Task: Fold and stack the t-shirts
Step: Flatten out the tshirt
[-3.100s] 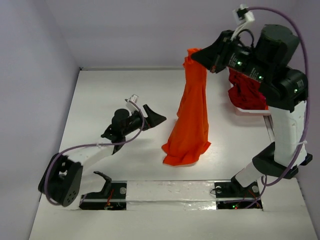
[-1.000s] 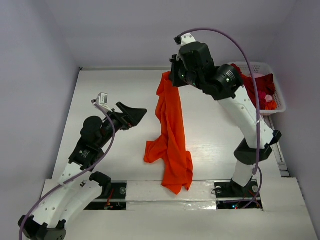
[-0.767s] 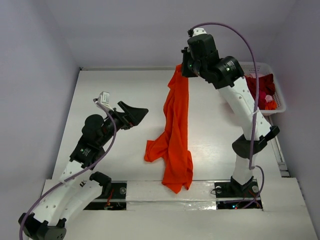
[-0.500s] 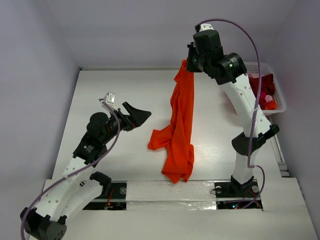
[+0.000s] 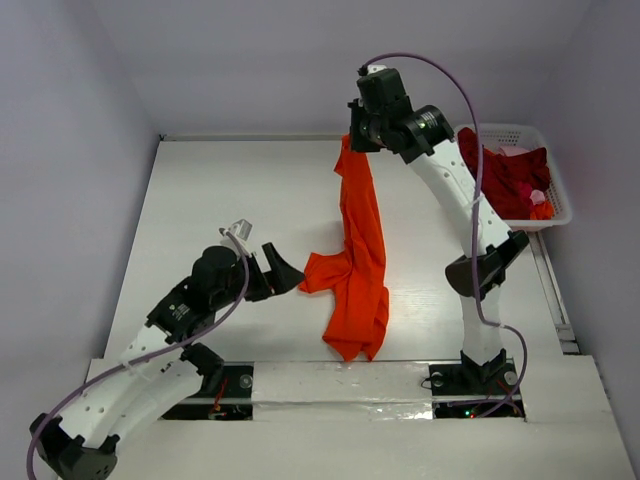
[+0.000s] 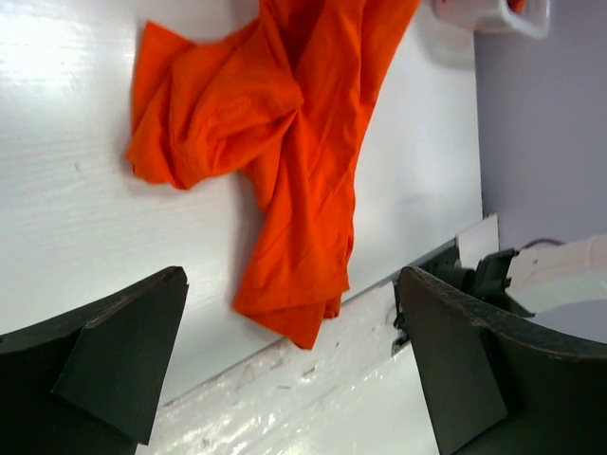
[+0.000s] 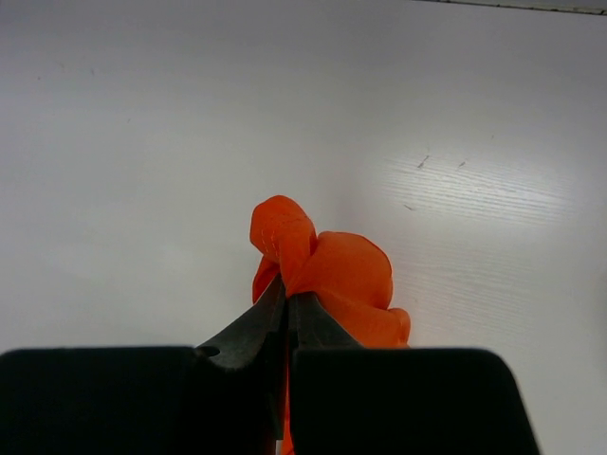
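Note:
An orange t-shirt [image 5: 362, 250] hangs from my right gripper [image 5: 350, 137], which is shut on a bunched bit of its cloth [image 7: 322, 261] high over the back of the table. The shirt's lower part trails on the table [image 5: 200, 190] toward the near edge, with a fold spread to the left [image 6: 204, 104]. My left gripper [image 5: 283, 272] stands open just left of that fold, low over the table, nothing between its fingers [image 6: 123, 355]. Dark red t-shirts [image 5: 500, 175] lie heaped in the basket at the right.
A white lattice basket [image 5: 548, 215] stands at the back right edge of the table. The near edge strip [image 5: 340, 385] with the arm bases runs below the shirt's hem. Grey walls close the table on the left, back and right.
My right gripper has swung left and down with the shirt. The left arm has moved toward the near edge and slightly left, bringing its open gripper close to the fold on the table.

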Motion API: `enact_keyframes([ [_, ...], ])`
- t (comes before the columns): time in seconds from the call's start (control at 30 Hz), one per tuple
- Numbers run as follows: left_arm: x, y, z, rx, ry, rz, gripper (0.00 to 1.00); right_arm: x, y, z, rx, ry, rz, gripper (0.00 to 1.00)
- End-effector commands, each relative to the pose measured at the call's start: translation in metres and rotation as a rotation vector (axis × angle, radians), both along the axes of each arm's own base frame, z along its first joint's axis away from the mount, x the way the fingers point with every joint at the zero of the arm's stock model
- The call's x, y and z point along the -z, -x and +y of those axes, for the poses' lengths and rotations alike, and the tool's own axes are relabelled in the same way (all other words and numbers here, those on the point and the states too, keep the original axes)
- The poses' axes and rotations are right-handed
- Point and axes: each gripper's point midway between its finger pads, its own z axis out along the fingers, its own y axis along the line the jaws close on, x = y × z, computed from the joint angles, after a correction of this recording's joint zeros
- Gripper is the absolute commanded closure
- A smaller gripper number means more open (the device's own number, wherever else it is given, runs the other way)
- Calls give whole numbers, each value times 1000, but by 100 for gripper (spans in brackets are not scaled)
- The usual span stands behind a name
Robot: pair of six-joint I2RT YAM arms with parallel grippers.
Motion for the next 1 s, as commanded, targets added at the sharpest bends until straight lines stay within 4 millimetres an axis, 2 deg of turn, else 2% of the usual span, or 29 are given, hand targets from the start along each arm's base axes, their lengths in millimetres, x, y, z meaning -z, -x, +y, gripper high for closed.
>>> enact_keyframes([
  [0.0, 25, 14, -4, 34, -43, 88, 8, -21, -10, 15, -47, -62, -74, 100],
  [0.13, 33, 38, -26, 103, -32, 168, 11, -11, -16, 21, -60, -56, -59, 100],
  [0.17, 28, 42, -31, 113, -32, 169, 11, -8, -17, 23, -64, -57, -53, 100],
  [0.2, 33, 53, -39, 151, -55, 199, 11, -8, -17, 24, -67, -60, -55, 100],
  [0.27, 34, 59, -47, 174, -87, 211, 10, -9, -16, 25, -72, -69, -55, 100],
  [0.3, 45, 64, -50, 185, -140, 247, 10, -8, -16, 25, -72, -68, -51, 100],
  [0.33, 39, 71, -59, 215, -163, 225, 10, -7, -16, 25, -72, -68, -51, 100],
  [0.37, 41, 73, -62, 221, -197, 224, 10, -7, -15, 25, -72, -67, -49, 100],
  [0.4, 53, 75, -61, 214, -277, 243, 10, -7, -14, 24, -71, -66, -49, 100],
  [0.6, 49, 56, -73, 187, -470, 179, 10, -11, -11, 19, -63, -64, -62, 100],
  [0.63, 49, 48, -71, 161, -511, 157, 10, -13, -10, 18, -61, -65, -66, 100],
  [0.67, 39, 45, -78, 163, -514, 136, 10, -9, -9, 17, -59, -59, -56, 100],
  [0.7, 42, 42, -79, 169, -547, 129, 11, -10, -10, 16, -55, -59, -60, 100],
  [0.77, 36, 37, -86, 165, -542, 112, 11, -7, -10, 14, -46, -51, -58, 100],
  [0.83, 40, 34, -90, 170, -565, 112, 11, -8, -10, 13, -43, -50, -60, 100],
  [0.97, 53, 42, -98, 223, -636, 124, 12, -6, -15, 13, -43, -55, -57, 100],
])
